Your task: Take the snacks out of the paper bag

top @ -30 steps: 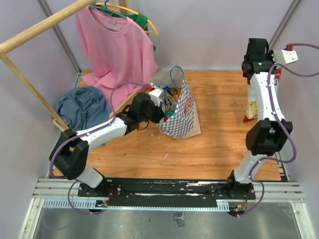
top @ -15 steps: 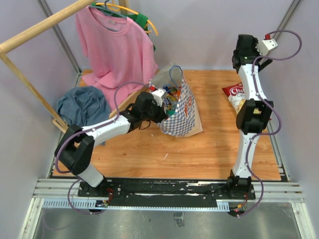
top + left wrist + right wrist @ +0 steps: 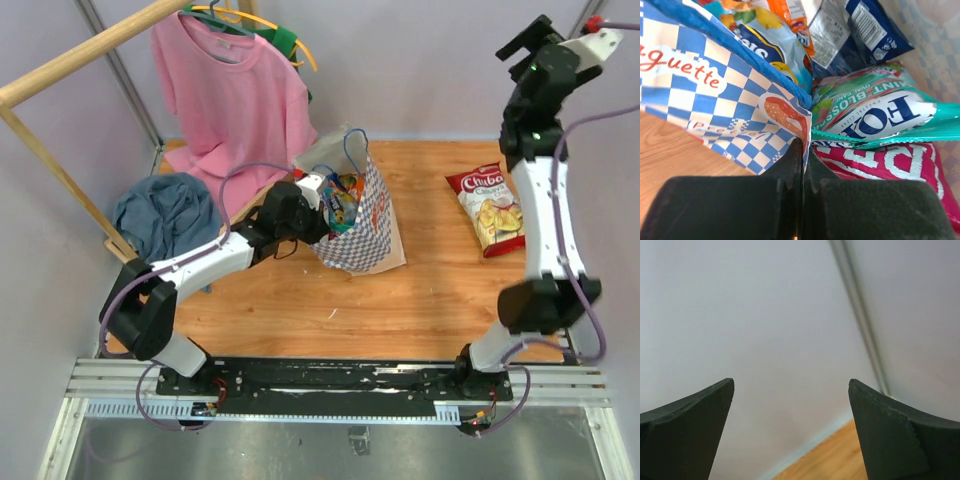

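The paper bag (image 3: 375, 225) stands mid-table, blue-and-white checkered, mouth open. My left gripper (image 3: 320, 212) is shut on its near-left rim; in the left wrist view the jaws (image 3: 803, 150) pinch the checkered paper bag (image 3: 715, 95) edge. Inside lie snacks: a teal packet (image 3: 875, 112), a pink-red bag (image 3: 880, 167), a blue bag (image 3: 867, 30) and a multicoloured packet (image 3: 765, 37). A red-white Chiba chips packet (image 3: 487, 208) lies flat on the table at the right. My right gripper (image 3: 523, 42) is raised high at the back right, open and empty (image 3: 791, 385), facing the wall.
A pink T-shirt (image 3: 235, 95) hangs on a wooden rack (image 3: 80, 60) at the back left. A blue-grey cloth (image 3: 165, 215) lies below it. The wooden table (image 3: 430, 300) is bounded by grey walls on three sides.
My right gripper opened and let go of the Chiba chips, which now lie on the table at the right; the arm then swung up and back. The left gripper kept its hold.
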Available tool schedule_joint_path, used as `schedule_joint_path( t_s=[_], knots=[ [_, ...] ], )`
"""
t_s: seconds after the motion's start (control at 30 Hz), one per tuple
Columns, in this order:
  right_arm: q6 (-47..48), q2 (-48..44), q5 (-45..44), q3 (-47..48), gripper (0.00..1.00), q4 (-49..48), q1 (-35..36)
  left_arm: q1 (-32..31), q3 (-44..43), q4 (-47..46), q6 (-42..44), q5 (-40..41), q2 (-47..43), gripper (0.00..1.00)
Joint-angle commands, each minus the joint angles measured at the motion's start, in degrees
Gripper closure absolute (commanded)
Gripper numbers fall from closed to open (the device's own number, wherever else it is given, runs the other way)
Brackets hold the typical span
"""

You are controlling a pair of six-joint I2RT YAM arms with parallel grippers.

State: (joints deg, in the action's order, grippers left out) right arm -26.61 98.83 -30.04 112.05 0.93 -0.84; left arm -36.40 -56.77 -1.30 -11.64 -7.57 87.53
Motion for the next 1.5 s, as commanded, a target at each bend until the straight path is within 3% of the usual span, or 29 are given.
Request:
schedule_joint_path(
  t_s=[0.0, 0.07, 0.2, 0.37, 0.43, 0.63, 0.83, 1.0, 1.07, 1.27, 1.37, 1.47],
  knots=[
    [8.62, -16.93, 23.81, -12.44, 0.01, -5.12, 2.84, 0.81, -2.32, 1.14, -0.1, 3.05, -4.82, 0.99],
    [10.16, -27.09, 30.27, -25.93, 0.01, -6.33, 2.86, 0.8, -2.9, 2.18, 0.04, 3.09, -6.29, 0.99],
    [12.94, -39.66, 33.04, -44.6, 0.02, -0.8, 2.69, 0.81, -2.81, 3.64, -0.14, 2.32, -9.06, 0.99],
    [13.43, -47.22, 41.75, -56.52, 0.01, 6.74, 3.5, 0.81, -1.52, 6.35, 1.45, 5.8, -12.17, 1.0],
    [14.88, -50.05, 40.73, -57.76, 0.01, 8.45, 6.24, 0.81, -1.81, 8.42, 2.47, 8.43, -12.95, 0.99],
    [19.26, -53.06, 29.37, -49.34, 0.01, 15.45, 20.3, 0.81, -6.57, 16.87, 2.15, 18.48, -14.7, 1.0],
    [23.42, -51.38, 19.13, -40.82, 0.01, 16.77, 39.92, 0.81, -9.7, 18.63, 2.48, 23.92, -19.41, 0.99],
    [37.56, -44.28, -0.63, -37.23, 0.01, 8.51, 65.58, 0.8, -12.15, 21.1, 3.6, 27.75, -19.82, 0.99],
    [43.51, -37.79, -4.63, -33.03, 0.01, 8.14, 72.06, 0.81, -12.77, 21.73, 3.87, 28.76, -20.25, 1.0],
    [42.38, -22.36, -0.76, -20.34, 0.02, 11.76, 72.06, 0.81, -9.22, 16.92, 5.03, 27.21, -25.32, 0.99],
    [34.42, -15.91, 2.56, -13.11, 0.02, 20.09, 66.39, 0.8, -7.84, 16.23, 4.97, 26.32, -27.29, 1.0],
    [24.7, -13.93, 9.22, -12.43, 0.02, 25.74, 58.98, 0.8, -6.57, 15.74, 4.3, 25.11, -28.37, 0.99]
  ],
)
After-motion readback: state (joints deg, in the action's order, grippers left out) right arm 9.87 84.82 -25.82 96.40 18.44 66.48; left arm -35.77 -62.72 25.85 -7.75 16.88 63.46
